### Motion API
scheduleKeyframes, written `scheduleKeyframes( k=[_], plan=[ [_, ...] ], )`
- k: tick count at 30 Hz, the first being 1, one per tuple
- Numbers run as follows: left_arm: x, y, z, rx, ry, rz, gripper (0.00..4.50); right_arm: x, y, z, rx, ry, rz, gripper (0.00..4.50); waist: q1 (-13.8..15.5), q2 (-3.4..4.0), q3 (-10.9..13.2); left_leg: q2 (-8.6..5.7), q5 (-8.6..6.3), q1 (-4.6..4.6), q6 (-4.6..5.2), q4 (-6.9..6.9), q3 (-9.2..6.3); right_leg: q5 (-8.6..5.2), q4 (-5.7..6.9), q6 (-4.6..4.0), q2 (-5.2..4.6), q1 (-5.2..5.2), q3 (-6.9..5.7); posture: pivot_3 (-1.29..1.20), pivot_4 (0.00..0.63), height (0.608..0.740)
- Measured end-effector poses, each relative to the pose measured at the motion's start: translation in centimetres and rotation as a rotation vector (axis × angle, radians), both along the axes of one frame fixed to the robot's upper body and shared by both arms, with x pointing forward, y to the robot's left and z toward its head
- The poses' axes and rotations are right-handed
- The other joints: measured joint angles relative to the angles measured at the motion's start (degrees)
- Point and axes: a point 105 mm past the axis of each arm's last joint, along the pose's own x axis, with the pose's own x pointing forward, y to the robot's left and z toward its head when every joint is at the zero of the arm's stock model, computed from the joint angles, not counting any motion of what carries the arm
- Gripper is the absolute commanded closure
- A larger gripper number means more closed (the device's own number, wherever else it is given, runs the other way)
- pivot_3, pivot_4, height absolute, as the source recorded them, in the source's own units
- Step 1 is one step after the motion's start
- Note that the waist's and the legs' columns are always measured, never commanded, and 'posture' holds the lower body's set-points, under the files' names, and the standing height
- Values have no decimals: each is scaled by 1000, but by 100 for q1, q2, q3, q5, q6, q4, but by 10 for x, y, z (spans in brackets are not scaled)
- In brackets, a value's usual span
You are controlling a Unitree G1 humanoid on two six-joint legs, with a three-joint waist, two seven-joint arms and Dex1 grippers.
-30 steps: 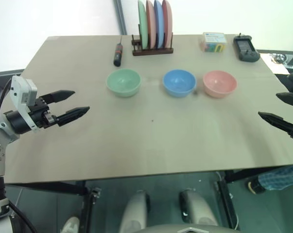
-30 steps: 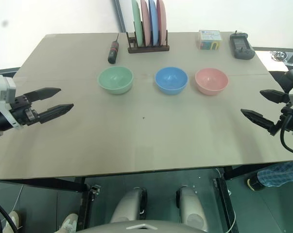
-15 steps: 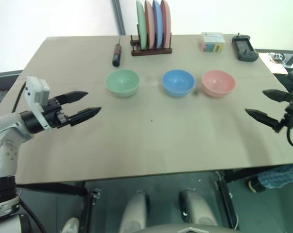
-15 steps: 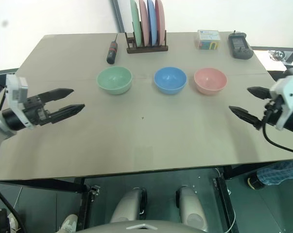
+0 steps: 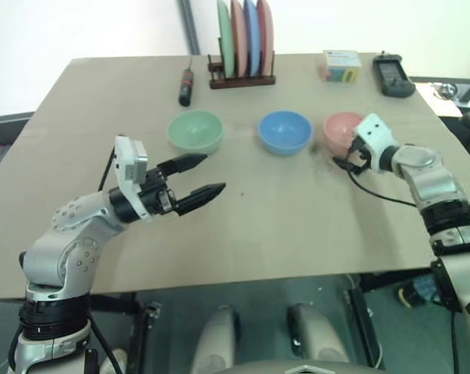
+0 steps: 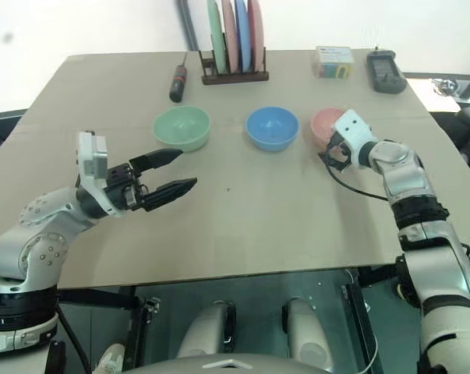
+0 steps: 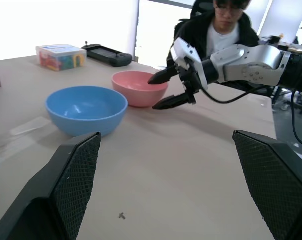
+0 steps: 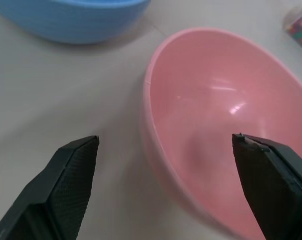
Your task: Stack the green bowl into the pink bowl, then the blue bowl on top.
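Observation:
Three bowls stand in a row across the table: the green bowl (image 5: 196, 130) on the left, the blue bowl (image 5: 285, 132) in the middle and the pink bowl (image 5: 337, 128) on the right. My right gripper (image 5: 348, 160) is open at the pink bowl (image 8: 226, 135), with its jaws straddling the near rim: one finger (image 8: 73, 190) is outside the wall and the other finger (image 8: 273, 185) is over the inside. My left gripper (image 5: 210, 175) hangs open and empty above the table, just in front of the green bowl.
At the back of the table are a rack of upright plates (image 5: 243, 39), a screwdriver (image 5: 188, 86), a small box of coloured pieces (image 5: 342, 66) and a black handheld device (image 5: 394, 78). A person (image 7: 223, 27) sits beyond the table's right side.
My right gripper has moved from the table's right edge forward and left to the pink bowl's rim. My left gripper has moved right, from the left edge to in front of the green bowl.

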Motion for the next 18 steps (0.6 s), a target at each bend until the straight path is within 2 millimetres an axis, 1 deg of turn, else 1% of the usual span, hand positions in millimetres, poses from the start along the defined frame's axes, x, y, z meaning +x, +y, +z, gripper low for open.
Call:
scheduleKeyframes(
  k=[3, 4, 6, 7, 9, 13, 16, 17, 18],
  plan=[
    [-4, 4, 2, -3, -7, 16, 0, 5, -2, -2, -53, 3, 9, 2011, -3, 0, 0, -2, 0, -1, 0, 1, 1, 0, -1, 0, -2, 1, 1, 0, 150, 740],
    [-5, 4, 3, -1, -10, 15, 0, 5, -3, -3, -60, 4, 9, 2493, -2, 0, 0, -2, 0, 0, 0, 1, 1, 0, 0, 0, -3, 1, 1, 0, 150, 740],
    [-7, 3, 3, -4, -10, 14, 0, 5, -4, -5, -71, 9, 19, 3273, -10, 0, 0, -2, 0, 5, 0, 2, 1, 0, 6, 0, -2, 1, 1, 0, 150, 740],
    [-9, 3, 2, -6, -6, 13, 0, 4, -4, -6, -75, 10, 22, 3735, -17, 0, 0, -2, 0, 6, 0, 2, 0, 0, 10, 0, -2, 1, 1, 0, 150, 740],
    [-10, 3, -1, -4, 2, 17, 0, 3, -5, -8, -84, 12, 30, 4417, -23, 1, 0, -2, 0, 9, 0, 2, -2, 0, 15, 0, -1, 1, 1, 0, 150, 740],
    [-9, 3, 0, -5, 2, 28, 0, 2, -2, -6, -92, 16, 66, 4417, -24, 1, 1, -2, 0, 13, 0, 6, -2, 0, 22, 0, 0, 3, 1, 0, 150, 740],
    [-8, 2, 0, -7, 2, 23, 0, -6, 4, 4, -105, 13, 154, 4417, -19, 2, 2, -2, 0, 11, 0, 6, -4, 0, 21, 0, 0, 2, 1, 0, 150, 740],
    [-8, 1, 0, -8, 0, 21, 0, -11, 5, 7, -106, 17, 184, 4417, -6, 3, 1, -2, 0, 9, 0, 4, -7, 0, 19, 0, 0, 2, -2, 0, 150, 740],
    [-5, 2, 1, -10, -1, 30, 0, -27, 12, 8, -97, 59, 269, 4417, 13, 2, 1, -2, 0, 7, 0, 3, -13, 0, 17, 0, 0, 3, -8, 0, 150, 740]
  ],
)
